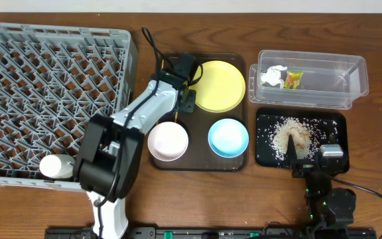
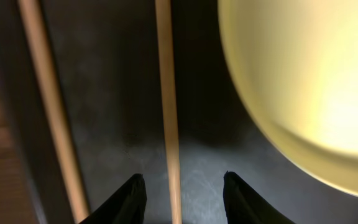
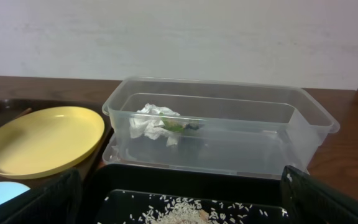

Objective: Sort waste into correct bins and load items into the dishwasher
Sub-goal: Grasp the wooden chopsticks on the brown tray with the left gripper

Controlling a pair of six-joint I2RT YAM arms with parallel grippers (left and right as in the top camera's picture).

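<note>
My left gripper (image 1: 186, 70) hangs low over the brown serving tray (image 1: 201, 162), left of the yellow plate (image 1: 219, 85). In the left wrist view its jaws (image 2: 182, 177) are open, straddling one wooden chopstick (image 2: 166, 93) with a gap on each side. A second chopstick (image 2: 48, 106) lies further left, and the plate (image 2: 303, 81) fills the right. The white bowl (image 1: 168, 141) and blue bowl (image 1: 228, 137) sit on the tray's front. My right gripper (image 3: 180, 174) stands wide open over the black tray (image 1: 333, 123) of rice scraps (image 1: 290, 136). The tissue (image 1: 272, 75) and wrapper (image 1: 293, 79) lie in the clear tub (image 1: 337, 83).
The grey dish rack (image 1: 58, 30) fills the table's left side, and I see a white object in it. My left arm reaches across its right front corner. The tub stands right behind the black tray, close to the serving tray's right edge.
</note>
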